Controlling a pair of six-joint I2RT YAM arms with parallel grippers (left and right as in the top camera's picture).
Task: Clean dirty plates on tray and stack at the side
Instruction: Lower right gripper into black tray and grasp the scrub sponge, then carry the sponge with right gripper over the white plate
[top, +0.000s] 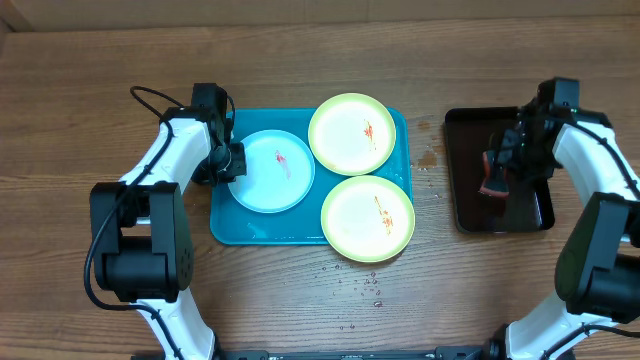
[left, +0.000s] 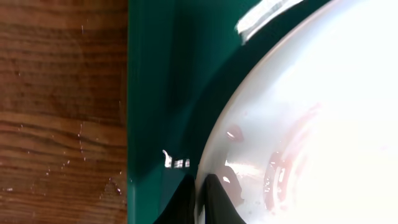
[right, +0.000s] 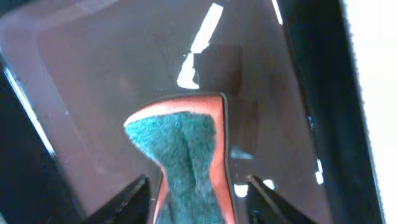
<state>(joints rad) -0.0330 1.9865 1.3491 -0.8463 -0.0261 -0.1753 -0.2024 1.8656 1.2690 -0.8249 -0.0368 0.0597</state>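
Left gripper (left: 199, 198) pinches a plate on the turquoise tray (top: 240, 232); the right grip is unclear.
The near yellow-green plate (top: 367, 218) overhangs the tray's near right rim, streaked red-orange. The blue-white plate (top: 272, 170) sits on the tray's left half, its left rim clamped between dark fingertips mostly cut off in the wrist view. The far yellow-green plate (top: 352, 134) lies at the tray's far right corner. Right of the tray, over the black tray (top: 470, 130), the right gripper (right: 196, 186) flanks a sponge (right: 186, 143) lying flat. Contact falls below the frame, so I cannot tell whether it grips.
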